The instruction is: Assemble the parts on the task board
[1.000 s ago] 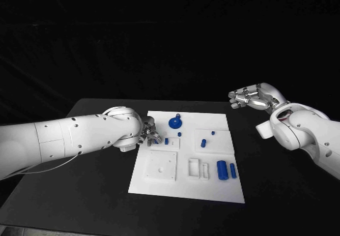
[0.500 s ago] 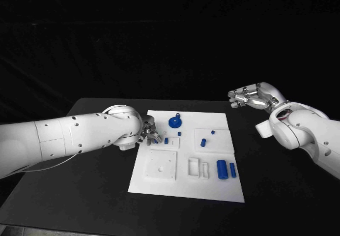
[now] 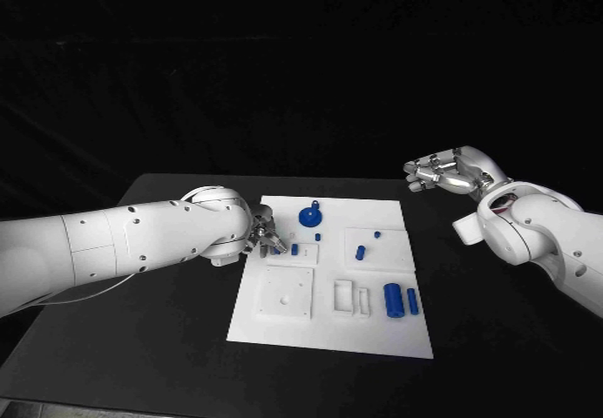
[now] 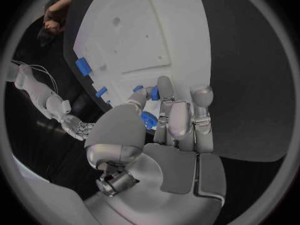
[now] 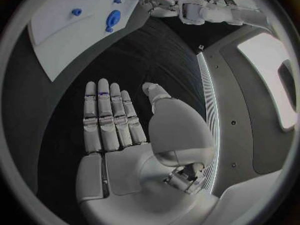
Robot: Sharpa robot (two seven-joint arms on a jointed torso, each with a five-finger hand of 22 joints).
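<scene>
The robot's left hand (image 4: 165,130) pinches a small blue part (image 4: 149,119) at the white board's (image 3: 377,340) left edge, its axis unclear; the right hand (image 5: 125,135) hovers flat, fingers extended, empty.

Left hand (image 3: 263,237) low, fingers closed in a pinch, right hand (image 3: 447,171) raised, fingers extended, empty

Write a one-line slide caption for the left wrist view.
Left hand pinches a small blue part at the edge of the white task board, where other blue parts lie.
</scene>
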